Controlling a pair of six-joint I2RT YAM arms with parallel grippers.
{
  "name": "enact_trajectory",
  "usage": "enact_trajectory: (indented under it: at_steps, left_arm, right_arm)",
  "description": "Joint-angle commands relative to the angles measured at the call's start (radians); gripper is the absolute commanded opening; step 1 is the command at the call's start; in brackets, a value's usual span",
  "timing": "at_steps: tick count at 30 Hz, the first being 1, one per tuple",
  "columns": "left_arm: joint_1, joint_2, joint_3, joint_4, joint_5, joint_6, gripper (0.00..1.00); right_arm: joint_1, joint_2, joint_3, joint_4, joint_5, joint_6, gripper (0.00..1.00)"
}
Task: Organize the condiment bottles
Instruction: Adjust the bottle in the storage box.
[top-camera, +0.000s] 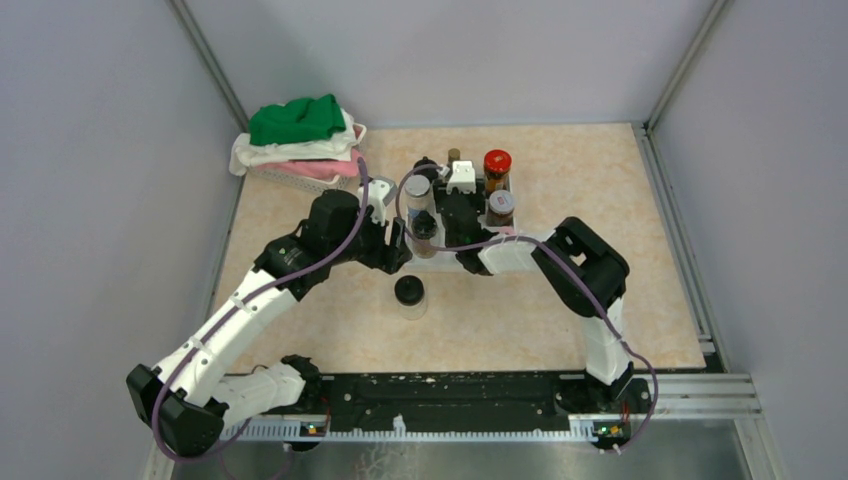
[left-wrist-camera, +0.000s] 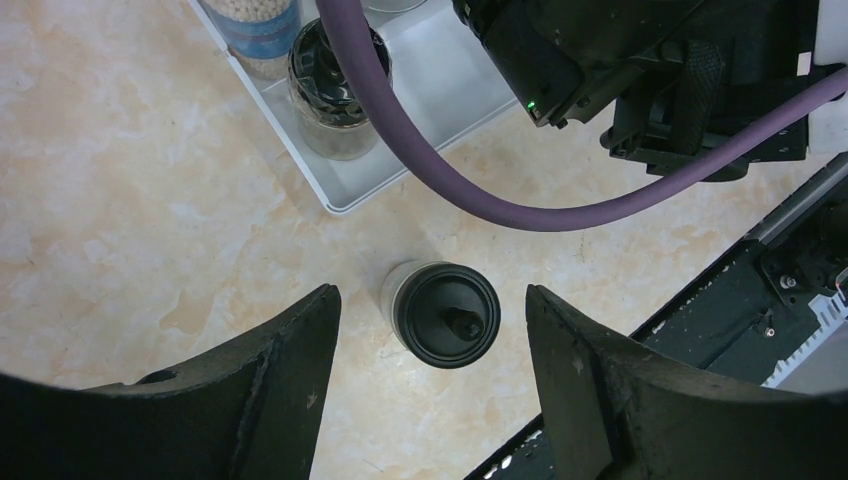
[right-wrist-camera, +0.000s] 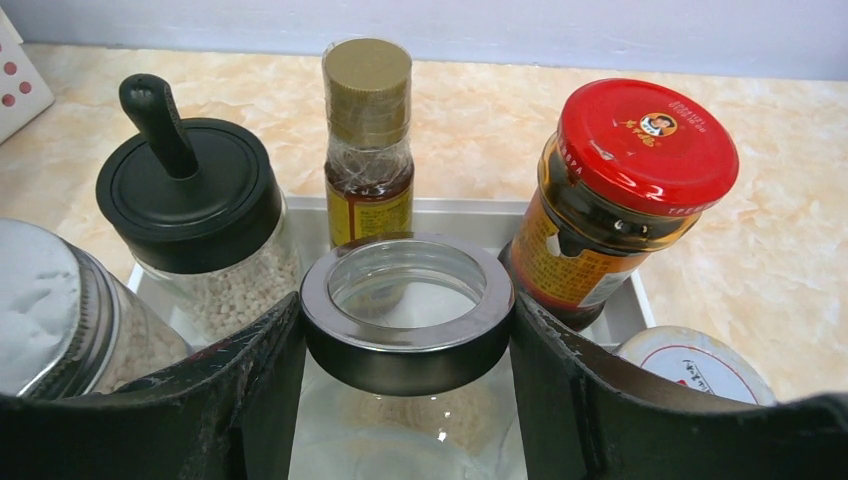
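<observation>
The left tool hangs wide open and empty above a black-capped jar standing alone on the table. At 11 o'clock from it is the corner of a white tray, a purple cable looping across. Over the tray the right tool grips a silver-ringed glass jar. Crowding it: silver-lidded jar at 9 o'clock, black-lidded jar at 10, amber bottle at 12, red-capped jar at 2, white-red lid at 4. Beyond lie folded cloths.

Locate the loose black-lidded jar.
The black-lidded jar stands alone on the table, mid top view, just on the near side of the white tray, framed by the fingers of the open left gripper.
</observation>
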Motion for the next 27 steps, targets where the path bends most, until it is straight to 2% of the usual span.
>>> enact_trajectory:
  at_steps: [1,12,23,27]
  left_arm:
    - [-0.005,-0.027,-0.007,0.047,0.011,-0.008,0.75]
    - [-0.006,-0.028,-0.015,0.053,0.010,-0.006,0.75]
    - [-0.006,-0.009,-0.021,0.068,0.010,0.005,0.75]
    - [-0.007,-0.002,-0.034,0.082,0.015,0.005,0.75]
  right_arm:
    - [0.009,0.018,0.033,-0.170,-0.070,0.105,0.00]
    - [-0.002,0.025,0.041,-0.174,-0.049,0.105,0.00]
    - [-0.007,0.027,-0.115,0.297,-0.043,-0.076,0.00]
    - [-0.006,0.051,-0.115,0.375,-0.052,-0.135,0.00]
